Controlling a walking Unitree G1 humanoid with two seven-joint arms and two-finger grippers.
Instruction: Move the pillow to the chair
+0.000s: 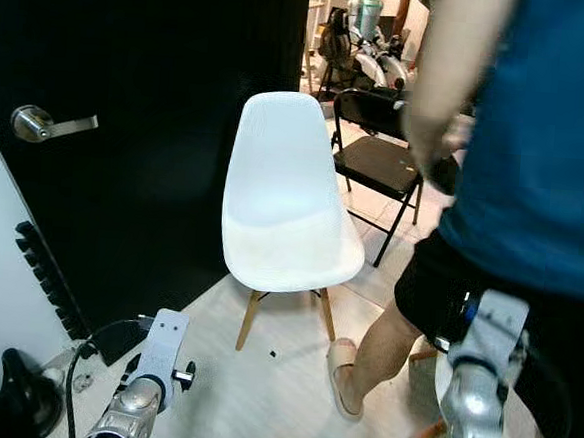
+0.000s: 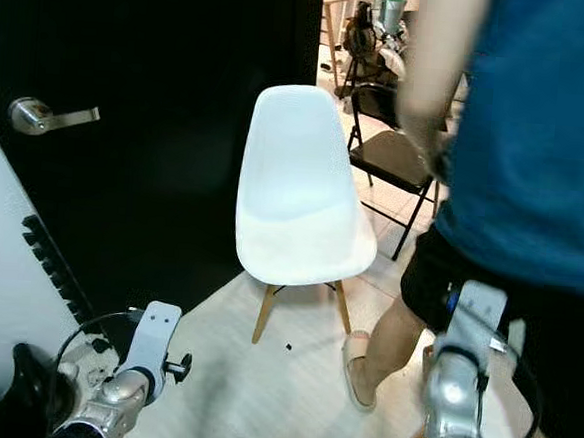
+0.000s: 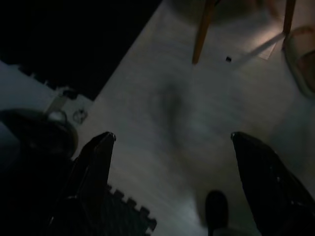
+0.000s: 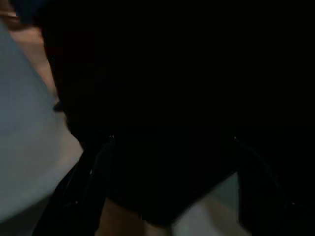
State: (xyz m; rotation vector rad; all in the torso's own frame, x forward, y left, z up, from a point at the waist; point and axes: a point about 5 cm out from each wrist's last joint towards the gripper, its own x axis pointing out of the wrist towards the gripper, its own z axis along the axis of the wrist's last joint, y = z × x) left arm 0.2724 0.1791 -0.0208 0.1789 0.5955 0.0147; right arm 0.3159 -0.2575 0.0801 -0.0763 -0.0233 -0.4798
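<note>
1. Door (image 1: 149,119), black, at far left, lever handle (image 1: 48,122) on it; pale floor (image 1: 259,397) below.
2. Left gripper (image 3: 172,147) low over the floor's near left corner, fingers spread wide, holding nothing.
3. White chair (image 1: 283,198) mid-floor, seat bare; no pillow to be found, so fetching it looks like the step in hand.
4. Person (image 1: 536,176) in blue shirt and black shorts standing close at right.
5. Right gripper (image 4: 172,172) beside those shorts, apparently spread and empty; next, locate the pillow first.
</note>
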